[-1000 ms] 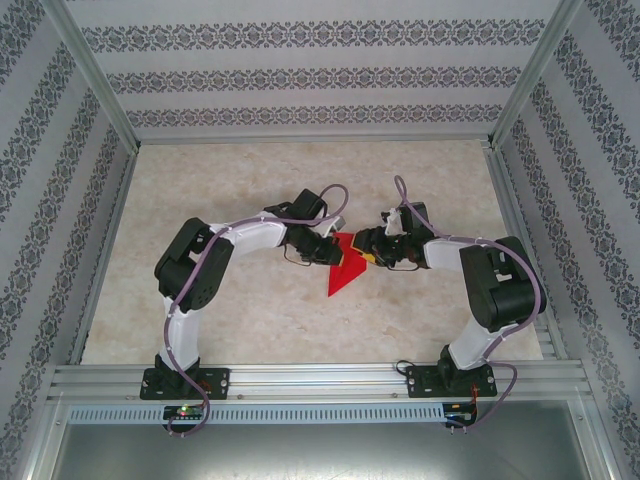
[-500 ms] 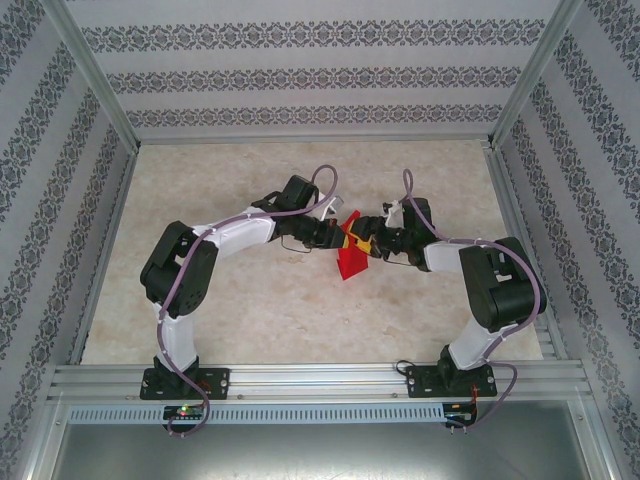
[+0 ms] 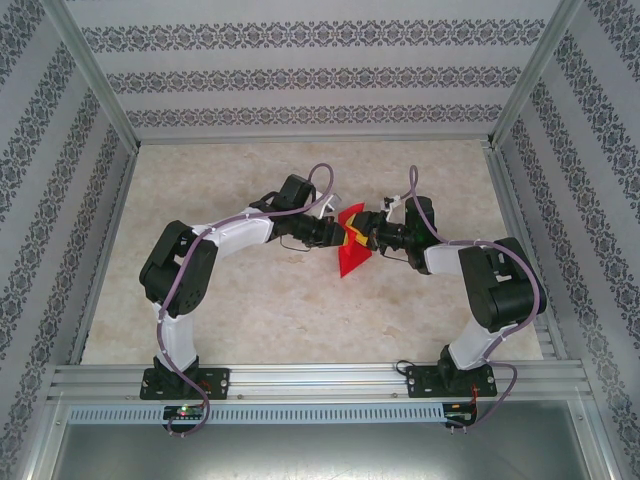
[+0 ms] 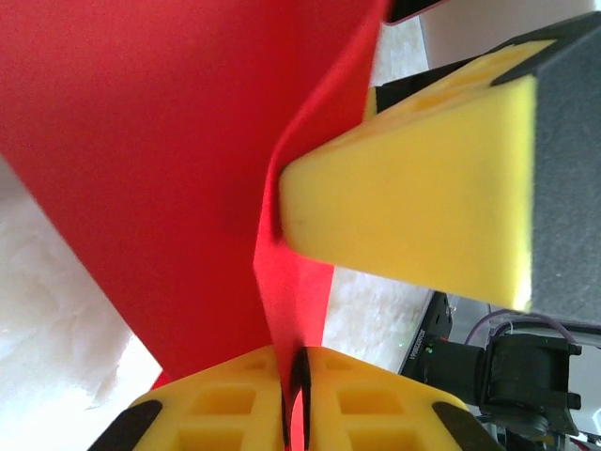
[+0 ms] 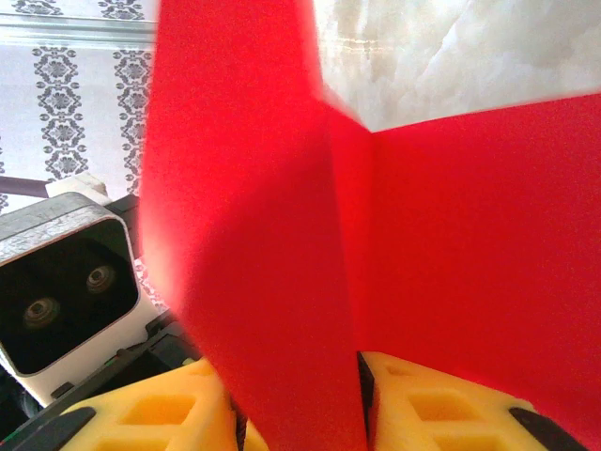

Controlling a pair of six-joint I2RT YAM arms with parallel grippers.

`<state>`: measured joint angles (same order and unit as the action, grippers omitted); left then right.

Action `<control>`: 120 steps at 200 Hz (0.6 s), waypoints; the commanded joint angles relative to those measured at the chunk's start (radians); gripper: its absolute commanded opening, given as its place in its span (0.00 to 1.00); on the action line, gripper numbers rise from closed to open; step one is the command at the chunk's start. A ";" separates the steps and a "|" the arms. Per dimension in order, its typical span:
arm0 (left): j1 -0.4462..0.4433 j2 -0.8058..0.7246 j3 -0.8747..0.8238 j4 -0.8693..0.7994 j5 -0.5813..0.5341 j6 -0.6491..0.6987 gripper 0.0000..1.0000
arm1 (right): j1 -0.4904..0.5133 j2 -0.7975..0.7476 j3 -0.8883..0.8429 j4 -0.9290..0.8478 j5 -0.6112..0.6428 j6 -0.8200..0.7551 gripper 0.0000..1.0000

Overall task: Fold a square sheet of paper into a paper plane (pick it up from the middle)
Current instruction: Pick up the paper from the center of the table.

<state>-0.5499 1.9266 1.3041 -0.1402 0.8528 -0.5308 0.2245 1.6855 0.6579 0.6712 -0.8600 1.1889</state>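
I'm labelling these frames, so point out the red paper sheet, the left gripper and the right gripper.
red paper sheet [image 3: 350,260], top view, its lower pointed part.
left gripper [image 4: 293,371], left wrist view, between its yellow fingertips.
right gripper [image 5: 299,376], right wrist view, between its yellow fingertips.

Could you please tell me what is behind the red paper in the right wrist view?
Past its edges: a grey two-lens camera housing, patterned wall and marbled table. Anything directly behind the red paper is covered.

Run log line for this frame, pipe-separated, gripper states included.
phase: mid-fold | left gripper: shut on red paper | right gripper: astride the fold, clamp unclear | paper: creased, between both grippers
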 commanded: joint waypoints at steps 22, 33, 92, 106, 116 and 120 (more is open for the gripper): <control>0.028 -0.058 -0.036 0.044 0.013 -0.012 0.16 | -0.009 -0.003 -0.012 0.053 -0.026 0.007 0.37; 0.032 -0.061 -0.044 0.054 0.012 -0.018 0.15 | -0.010 -0.003 -0.014 0.057 -0.029 0.008 0.40; 0.042 -0.064 -0.057 0.068 0.021 -0.030 0.15 | -0.008 0.055 -0.035 0.255 -0.051 0.119 0.30; 0.044 -0.064 -0.060 0.067 0.019 -0.031 0.15 | -0.002 0.056 -0.032 0.243 -0.047 0.108 0.26; 0.046 -0.064 -0.064 0.071 0.021 -0.034 0.15 | 0.001 0.051 -0.028 0.225 -0.047 0.096 0.25; 0.047 -0.066 -0.066 0.071 0.020 -0.034 0.15 | 0.001 0.050 -0.027 0.222 -0.047 0.094 0.24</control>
<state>-0.5209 1.8969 1.2537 -0.1104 0.8574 -0.5556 0.2249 1.7329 0.6323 0.8349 -0.8848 1.2858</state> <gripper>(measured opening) 0.155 0.252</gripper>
